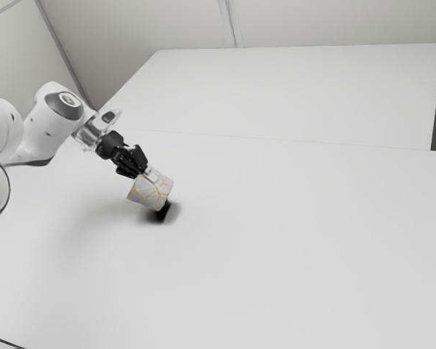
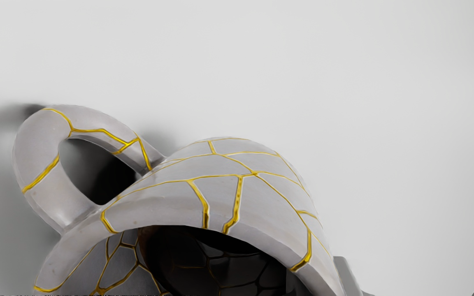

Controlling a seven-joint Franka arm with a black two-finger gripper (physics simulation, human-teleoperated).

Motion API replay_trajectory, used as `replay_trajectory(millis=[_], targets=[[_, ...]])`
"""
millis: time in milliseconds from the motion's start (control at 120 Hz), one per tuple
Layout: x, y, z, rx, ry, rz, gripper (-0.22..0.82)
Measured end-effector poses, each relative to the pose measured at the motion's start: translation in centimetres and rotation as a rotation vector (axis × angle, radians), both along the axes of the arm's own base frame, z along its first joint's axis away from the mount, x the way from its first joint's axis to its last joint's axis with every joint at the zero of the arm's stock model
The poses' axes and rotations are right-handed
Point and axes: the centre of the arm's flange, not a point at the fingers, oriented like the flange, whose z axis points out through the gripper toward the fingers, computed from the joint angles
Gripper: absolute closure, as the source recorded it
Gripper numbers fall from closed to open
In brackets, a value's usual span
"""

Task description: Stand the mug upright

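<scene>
The pincer (image 1: pixel 150 174) grips the wall of the mug (image 1: pixel 150 193), 1 finger (image 2: pixel 347 273) against the outside and the other reaching inside the mouth (image 2: pixel 216 263). The mug is tilted, not upright: its mouth faces up toward the pincer and its base slants down toward the surface (image 1: pixel 276 262), toward the exterior view's right. Whether the base touches the surface I cannot tell; a small, very dark shadow (image 1: pixel 162 211) lies just beneath its lower end. The mug is pale grey, veined with gold lines outside and in. Its handle (image 2: pixel 35 164) sticks out from the side of the body, clear of the 2 fingers. The white arm (image 1: pixel 47 123) comes in from the exterior view's left and angles down to the mug. Farther out, the white surface spreads around them, and a pale wall (image 1: pixel 131 25) rises behind.
</scene>
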Motion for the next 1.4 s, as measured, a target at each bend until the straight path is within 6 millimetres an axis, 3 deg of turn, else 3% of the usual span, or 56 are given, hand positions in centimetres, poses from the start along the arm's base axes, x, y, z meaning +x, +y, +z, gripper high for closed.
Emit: replay_trajectory(millis=[75, 192, 600, 817, 1400], targets=[[-0.8, -2.6, -0.3, 0.073, 0.025, 0.019, 0.78], [-1.5, -4.8, -0.1, 0.209, 0.045, 0.052, 0.78], [-0.7, -8.3, 1.0, 0.517, 0.116, 0.201, 0.78], [-0.8, -10.3, 0.6, 0.627, 0.177, 0.261, 0.78], [-1.5, -12.0, -2.2, 0.761, 0.368, 0.382, 0.78]])
